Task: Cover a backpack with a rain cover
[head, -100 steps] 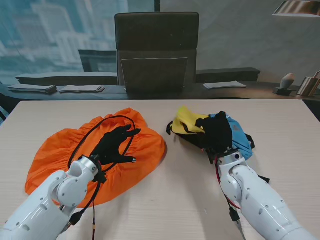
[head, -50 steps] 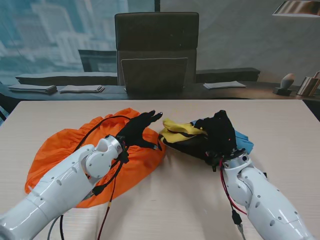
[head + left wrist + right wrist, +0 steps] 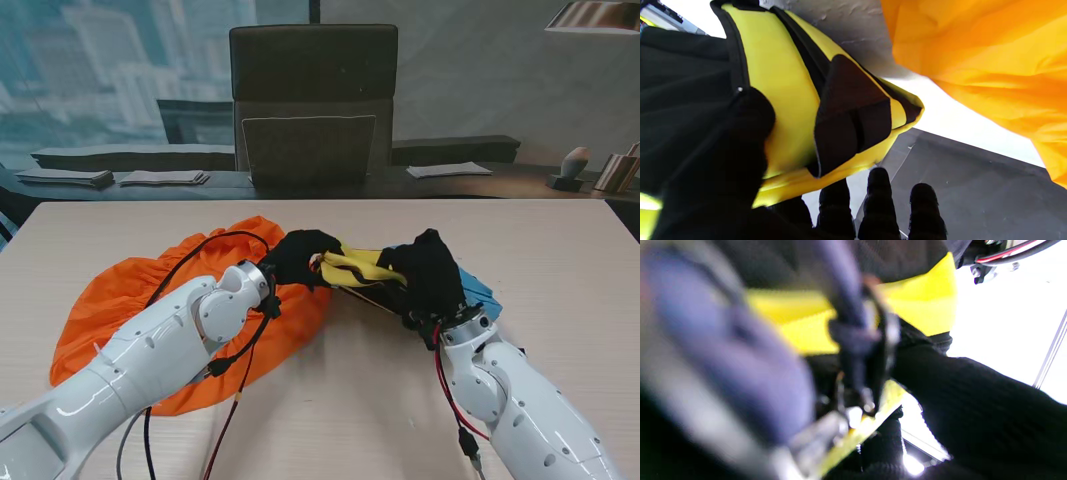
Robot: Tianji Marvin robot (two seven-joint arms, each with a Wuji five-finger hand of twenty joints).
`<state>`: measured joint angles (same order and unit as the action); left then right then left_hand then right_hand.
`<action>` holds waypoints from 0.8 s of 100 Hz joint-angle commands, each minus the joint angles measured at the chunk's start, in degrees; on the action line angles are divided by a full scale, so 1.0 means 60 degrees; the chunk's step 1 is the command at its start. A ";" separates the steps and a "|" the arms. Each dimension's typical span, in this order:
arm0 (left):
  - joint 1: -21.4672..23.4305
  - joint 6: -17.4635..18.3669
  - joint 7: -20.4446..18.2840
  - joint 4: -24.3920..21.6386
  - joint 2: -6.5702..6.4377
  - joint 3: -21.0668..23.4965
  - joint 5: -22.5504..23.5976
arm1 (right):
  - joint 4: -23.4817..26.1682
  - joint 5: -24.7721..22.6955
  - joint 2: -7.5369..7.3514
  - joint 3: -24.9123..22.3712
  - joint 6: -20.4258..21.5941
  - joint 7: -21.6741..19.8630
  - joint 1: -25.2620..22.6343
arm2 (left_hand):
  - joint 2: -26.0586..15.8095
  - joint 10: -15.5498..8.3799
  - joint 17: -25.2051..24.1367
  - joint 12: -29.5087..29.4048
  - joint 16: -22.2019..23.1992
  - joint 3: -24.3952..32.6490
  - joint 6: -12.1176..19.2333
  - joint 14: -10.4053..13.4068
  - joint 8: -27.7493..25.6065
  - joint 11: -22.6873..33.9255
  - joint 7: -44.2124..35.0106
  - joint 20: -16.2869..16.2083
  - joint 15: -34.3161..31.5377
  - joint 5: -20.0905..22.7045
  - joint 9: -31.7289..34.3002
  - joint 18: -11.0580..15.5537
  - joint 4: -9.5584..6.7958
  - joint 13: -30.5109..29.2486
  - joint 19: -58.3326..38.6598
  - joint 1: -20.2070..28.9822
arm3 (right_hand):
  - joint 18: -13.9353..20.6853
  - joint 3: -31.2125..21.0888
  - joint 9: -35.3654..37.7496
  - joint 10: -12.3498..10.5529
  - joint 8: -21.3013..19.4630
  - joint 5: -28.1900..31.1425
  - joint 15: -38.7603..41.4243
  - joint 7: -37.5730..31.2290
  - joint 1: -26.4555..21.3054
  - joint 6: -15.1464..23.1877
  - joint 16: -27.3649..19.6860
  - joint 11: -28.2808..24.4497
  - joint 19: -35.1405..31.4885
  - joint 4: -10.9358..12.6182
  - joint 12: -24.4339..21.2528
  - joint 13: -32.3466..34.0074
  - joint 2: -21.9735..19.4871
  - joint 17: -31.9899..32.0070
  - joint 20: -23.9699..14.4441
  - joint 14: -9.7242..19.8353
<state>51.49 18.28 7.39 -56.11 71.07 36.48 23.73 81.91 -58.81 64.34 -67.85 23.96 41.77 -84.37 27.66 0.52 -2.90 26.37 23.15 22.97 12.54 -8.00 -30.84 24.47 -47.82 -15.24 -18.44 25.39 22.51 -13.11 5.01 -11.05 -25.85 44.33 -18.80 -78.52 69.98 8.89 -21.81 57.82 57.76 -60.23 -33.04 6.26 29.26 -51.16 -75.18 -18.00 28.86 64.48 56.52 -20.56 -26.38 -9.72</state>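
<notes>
A small yellow, black and blue backpack [image 3: 362, 268] lies mid-table, its left end at the edge of the orange rain cover [image 3: 120, 300], which is spread flat on the left. My left hand [image 3: 300, 258] is closing around the backpack's yellow left end. In the left wrist view the thumb is over the yellow panel [image 3: 786, 86] and the fingers [image 3: 878, 200] curl beneath it, with orange cover [image 3: 990, 60] alongside. My right hand [image 3: 428, 275] is shut on the backpack's middle and right part. The right wrist view is blurred, showing yellow fabric [image 3: 920, 306] and a dark strap.
A dark office chair [image 3: 313, 100] stands behind the table's far edge. Papers [image 3: 450, 170] and stacked documents [image 3: 70, 177] lie on a desk farther back. Black cables loop over the rain cover beside my left arm.
My left hand left the rain cover, swung right and is closing on the backpack's yellow end. The backpack's yellow end has moved left, toward the cover.
</notes>
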 commanded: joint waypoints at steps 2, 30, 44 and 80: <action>-0.0113 0.0001 -0.0052 -0.0124 0.0152 0.0154 -0.0103 | 0.0183 -0.0087 0.0007 -0.0095 0.0110 -0.0093 -0.0032 | -0.1106 -0.0230 -0.0062 -0.0277 0.0104 -0.0677 0.1326 0.0243 -0.0637 0.0548 -0.1661 -0.0476 -0.0589 0.1518 0.1435 0.0019 -0.0233 -0.0906 -0.1437 0.1087 | -0.0051 -0.0498 -0.0056 0.0211 -0.0377 0.0075 -0.0049 -0.0275 -0.0539 0.0794 0.0143 0.0093 -0.0264 -0.0114 0.0088 0.0097 -0.0551 0.0015 -0.0277 0.0290; -0.0044 -0.0579 -0.0434 -0.0757 0.0141 0.0921 -0.1033 | 0.0783 -0.0359 -0.0302 -0.1262 0.0446 -0.1973 -0.0511 | -0.1741 0.0214 0.0811 0.1673 0.0705 -0.0989 -0.0509 -0.0230 -0.2019 0.0811 -0.2204 -0.1296 -0.1919 0.0956 0.4100 -0.0215 -0.0199 -0.3050 -0.3213 0.2120 | 0.1136 0.1985 -0.7035 -0.0011 -0.0487 -0.6049 -0.3490 0.4507 0.4267 -0.1284 -0.0993 0.1421 0.1893 0.0926 -0.1225 -0.6480 -0.1142 0.3789 -0.0551 0.0861; 0.0184 -0.0830 -0.0563 -0.1176 0.0009 0.1203 -0.1017 | 0.0863 -0.0488 -0.0408 -0.1485 0.0104 -0.2661 -0.0593 | -0.1757 0.0293 0.0896 0.1865 0.0773 -0.1038 -0.0763 -0.0359 -0.2117 0.0825 -0.2231 -0.1393 -0.2033 0.0968 0.4136 -0.0073 -0.0198 -0.3079 -0.3414 0.2247 | 0.1254 0.1776 -0.8961 -0.0083 0.0877 -0.8006 -0.5104 0.5074 0.5143 -0.1901 -0.1615 0.2586 0.3401 0.0769 -0.1788 -0.7640 -0.0856 0.4379 -0.0523 0.1161; 0.0335 -0.1211 -0.0518 -0.1641 0.0007 0.1417 -0.1145 | 0.1987 -0.0080 -0.0508 -0.1933 -0.0484 -0.4869 -0.1295 | -0.1168 0.0747 0.1595 0.2690 0.1434 0.0654 -0.1650 -0.1165 -0.2188 0.1310 -0.2507 -0.1742 -0.2949 0.1196 0.4750 -0.0276 -0.0236 -0.3968 -0.4096 0.1480 | 0.1064 0.1705 -0.9764 0.0403 0.2059 -0.8561 -0.6689 0.5262 0.5614 -0.2834 -0.2161 0.3407 0.5107 0.0670 -0.2213 -0.7947 -0.1014 0.4314 -0.0653 0.0974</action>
<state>53.90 11.32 4.60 -64.66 70.69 44.48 17.11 92.30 -59.48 61.53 -79.36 21.05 15.35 -91.08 24.88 5.59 6.08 39.84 29.33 19.81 3.64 -13.89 -40.08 27.17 -56.43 -24.21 -31.01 30.73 47.54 -14.21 5.01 -31.26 -47.65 53.49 -12.23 -67.82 13.29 9.74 -10.79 8.45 19.36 -29.64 -2.57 -9.05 17.32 -31.73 -46.79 -13.55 16.63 18.55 49.72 5.18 -29.21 -3.47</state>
